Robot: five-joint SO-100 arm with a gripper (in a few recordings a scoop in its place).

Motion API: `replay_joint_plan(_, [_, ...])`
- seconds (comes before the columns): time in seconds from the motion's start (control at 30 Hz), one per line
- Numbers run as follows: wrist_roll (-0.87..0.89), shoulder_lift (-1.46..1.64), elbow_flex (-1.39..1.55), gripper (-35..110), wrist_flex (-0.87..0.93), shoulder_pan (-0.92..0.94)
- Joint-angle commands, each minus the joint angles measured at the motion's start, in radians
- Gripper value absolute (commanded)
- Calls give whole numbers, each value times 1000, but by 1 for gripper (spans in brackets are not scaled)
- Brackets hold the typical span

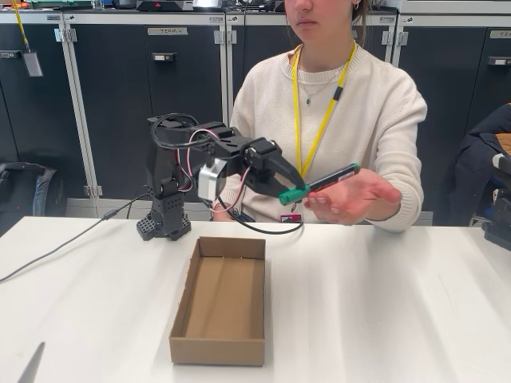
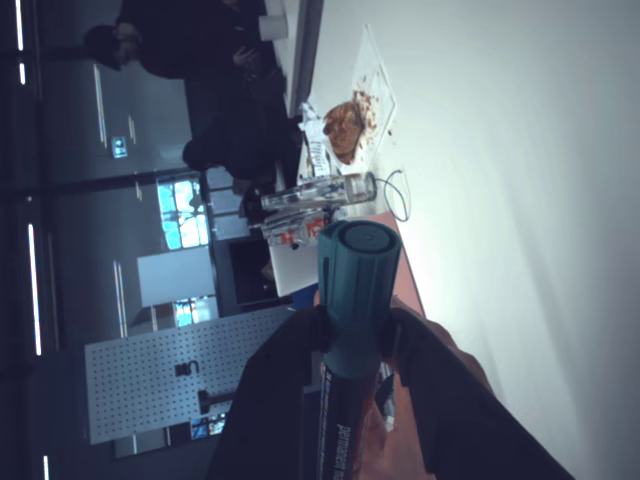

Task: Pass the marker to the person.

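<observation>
My black gripper (image 1: 296, 187) reaches out to the right above the table's far edge, shut on the marker (image 1: 331, 179) near its green cap. The dark barrel points up and right, over the open palm (image 1: 351, 201) of the person (image 1: 375, 104) in the cream sweater and yellow lanyard, who sits behind the table. I cannot tell whether the barrel touches the hand. The wrist view lies on its side. In it the marker (image 2: 355, 285) stands between the two dark fingers (image 2: 275, 385) of the gripper (image 2: 352, 345), cap end toward the camera, with a hand (image 2: 445, 345) behind it.
An open cardboard box (image 1: 177, 323) lies in the middle of the white table (image 1: 383, 311), below and left of the gripper. A grey pointed object (image 1: 32, 365) lies at the front left corner. A cable (image 1: 56, 251) runs left from the arm's base (image 1: 164, 223).
</observation>
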Motion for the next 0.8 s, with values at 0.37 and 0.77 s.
replay_joint_plan(0.37, [-21, 20, 74, 24, -92, -14])
replay_joint_plan(0.77, [-120, 51, 40, 31, -34, -67])
